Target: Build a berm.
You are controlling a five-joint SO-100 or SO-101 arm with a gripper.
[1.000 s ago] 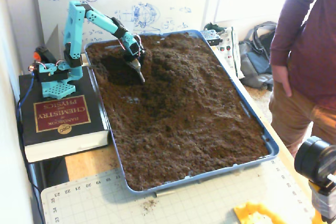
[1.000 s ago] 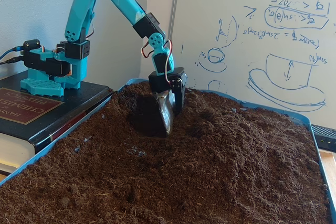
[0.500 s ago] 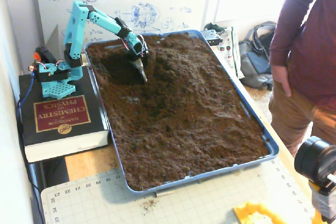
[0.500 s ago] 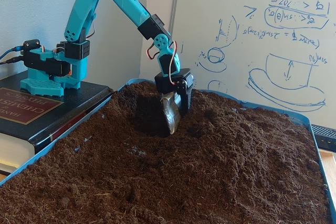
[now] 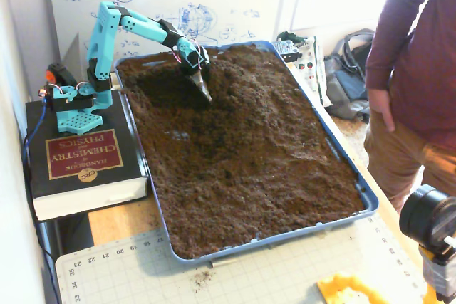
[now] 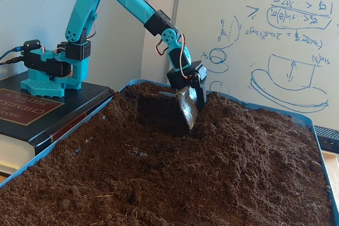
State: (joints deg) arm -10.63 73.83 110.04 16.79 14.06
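Observation:
A blue arm reaches over a tray of dark brown soil. Its gripper (image 5: pixel 202 89) (image 6: pixel 187 114) ends in a shiny metal scoop-like blade pointing down, with the tip in the soil. I see no gap between the fingers, and soil hides the tip. In both fixed views the blade stands at the right edge of a darker scooped hollow (image 5: pixel 158 90) (image 6: pixel 158 113). Right beside the blade, on its right, the soil rises into the berm (image 5: pixel 242 76) (image 6: pixel 238 125), a loose hump against which the blade rests.
The blue tray (image 5: pixel 342 165) (image 6: pixel 53 146) holds flat soil toward the front. The arm's base stands on a thick book (image 5: pixel 82 165) (image 6: pixel 32 109) left of the tray. A person (image 5: pixel 413 83) stands at the right. A camera (image 5: pixel 431 226) sits at the bottom right, a whiteboard (image 6: pixel 254 41) behind.
The arm has stretched out, carrying the blade to the right, away from its base, across the hollow and against the hump. The hollow is wider now.

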